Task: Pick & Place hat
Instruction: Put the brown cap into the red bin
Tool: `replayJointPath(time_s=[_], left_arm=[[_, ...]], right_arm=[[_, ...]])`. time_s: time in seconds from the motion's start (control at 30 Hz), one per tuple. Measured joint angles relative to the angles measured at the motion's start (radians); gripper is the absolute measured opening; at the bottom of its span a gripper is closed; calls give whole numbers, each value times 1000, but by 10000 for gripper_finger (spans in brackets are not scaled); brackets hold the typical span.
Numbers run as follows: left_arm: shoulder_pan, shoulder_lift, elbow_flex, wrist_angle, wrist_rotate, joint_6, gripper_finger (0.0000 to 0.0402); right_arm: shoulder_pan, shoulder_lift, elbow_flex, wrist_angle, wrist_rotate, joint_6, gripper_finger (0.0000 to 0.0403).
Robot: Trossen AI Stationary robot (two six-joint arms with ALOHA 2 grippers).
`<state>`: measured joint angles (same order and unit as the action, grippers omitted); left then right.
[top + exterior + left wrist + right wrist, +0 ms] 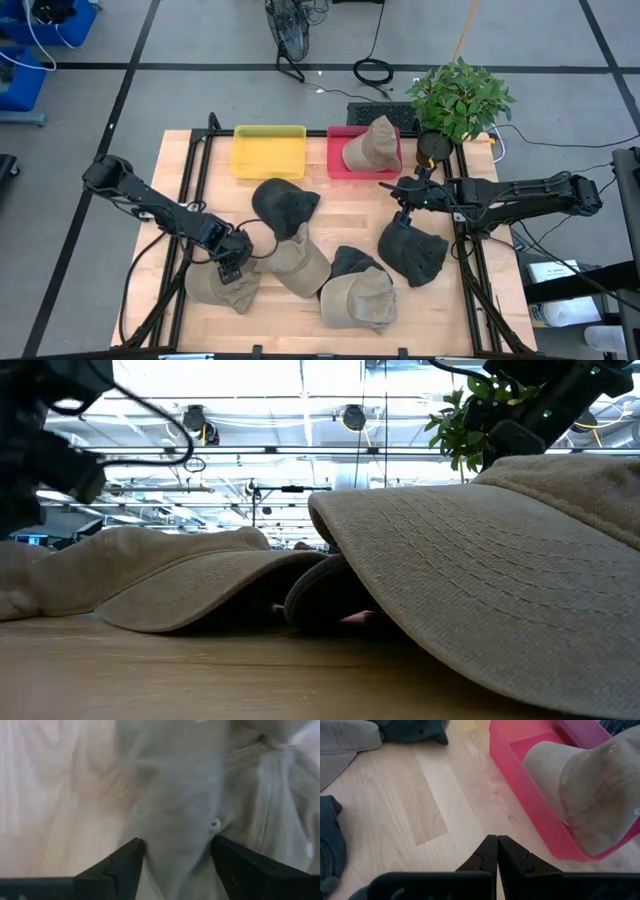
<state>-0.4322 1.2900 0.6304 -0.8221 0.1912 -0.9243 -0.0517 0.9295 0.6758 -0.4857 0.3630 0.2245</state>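
Observation:
A tan hat (222, 285) lies crumpled on the wooden table at the near left. My left gripper (232, 268) points down over it. In the left wrist view it is open (177, 852), one finger on each side of a raised fold of the hat (190, 795). My right gripper (405, 192) is shut and empty (497, 840), hovering over bare wood beside the red tray (338, 168). Another tan hat (373, 148) rests in that tray, leaning on its far right corner. My left gripper comes from above, and its fingertips (125, 857) stand on either side of a raised fold of the tan hat (175, 835), which lies on the table. I cannot tell whether the fingers touch the cloth.
A yellow tray (268, 152) stands left of the red one. Several more hats lie across the table: a black one (283, 205), tan ones (300, 262) (358, 298) and a dark one (412, 252). A potted plant (460, 98) stands at the far right corner.

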Motion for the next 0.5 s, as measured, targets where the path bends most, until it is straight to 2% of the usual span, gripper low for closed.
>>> replayJointPath(time_s=[0.1, 0.23, 0.37, 0.5], left_arm=[[-6, 0, -14, -1, -7, -35, 152], [-18, 0, -6, 9, 16, -69, 28], [-44, -12, 37, -16, 26, -130, 12], [-63, -37, 136, -145, 22, -184, 8]], right_arm=[[0, 0, 0, 1, 0, -2, 0], [-1, 0, -19, 46, 2, -37, 0], [-1, 0, -55, 118, 2, -57, 0], [-1, 0, -102, 190, -1, -55, 0]])
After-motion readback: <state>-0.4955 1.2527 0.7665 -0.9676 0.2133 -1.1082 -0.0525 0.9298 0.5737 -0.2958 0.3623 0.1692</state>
